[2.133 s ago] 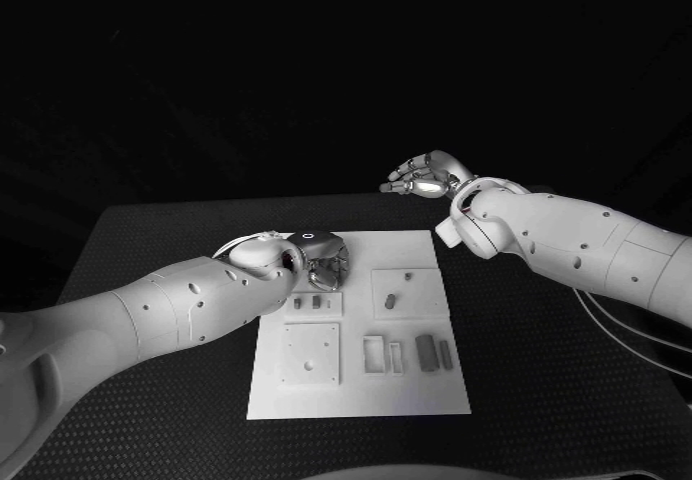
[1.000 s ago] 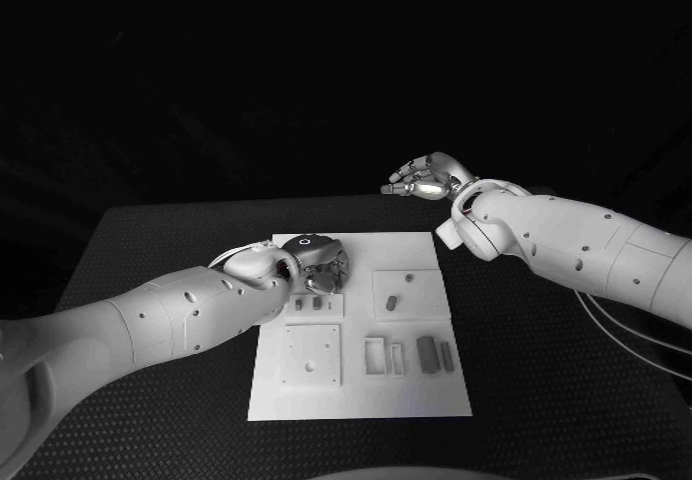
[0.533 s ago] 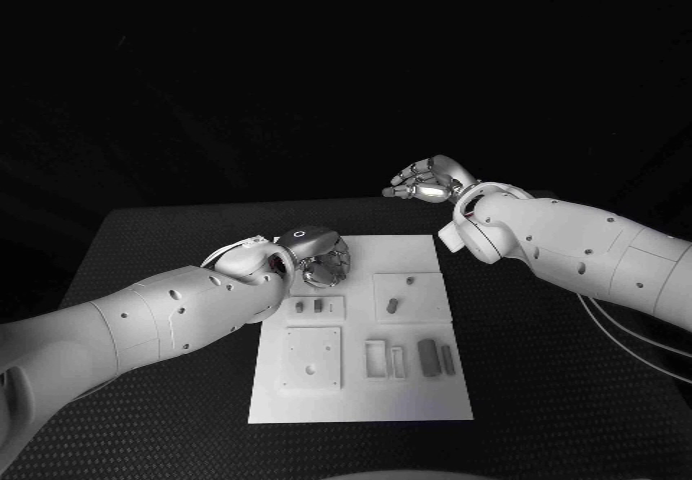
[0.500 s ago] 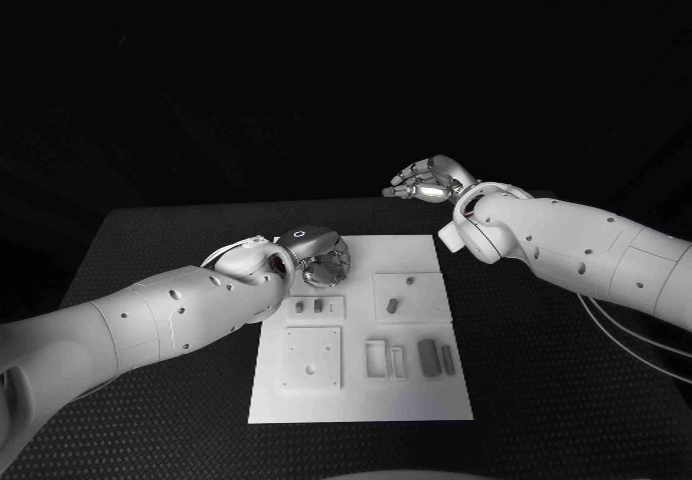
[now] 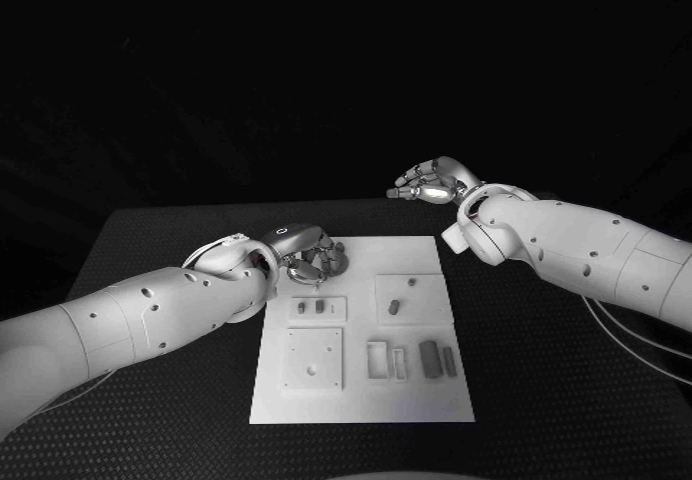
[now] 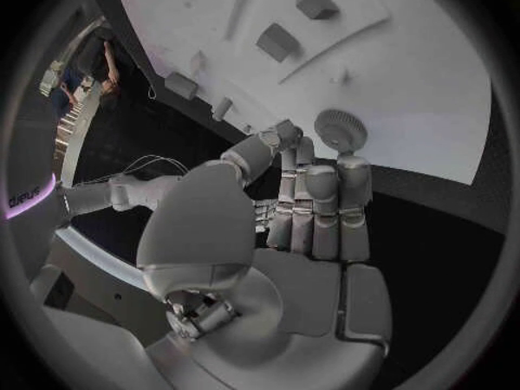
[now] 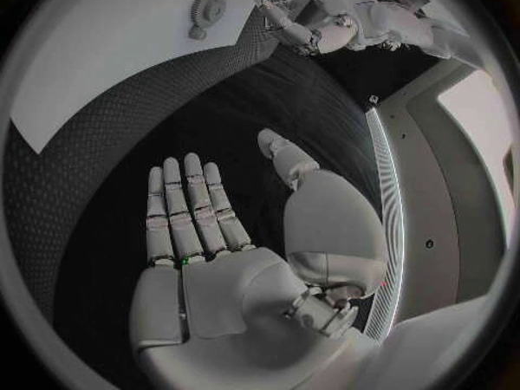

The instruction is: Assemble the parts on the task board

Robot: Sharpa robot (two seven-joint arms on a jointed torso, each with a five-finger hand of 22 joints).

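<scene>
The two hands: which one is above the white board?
The left hand, curled over the board's far left corner; the right hand is beyond its far edge.

The task board [image 5: 361, 395] lies in the middle of the table [image 5: 144, 390], small parts [image 5: 428, 357] in its recesses, the left robot hand [image 5: 310, 258] over its far left corner and the right robot hand [image 5: 430, 183] beyond its far edge.

A robotics lab test station: a black, fine-textured surface [image 5: 159, 250] carries a white rectangular task board [image 5: 361, 400] with recessed slots, set in darkness, with bundled cables [image 5: 635, 340] trailing from a white robot arm.
</scene>
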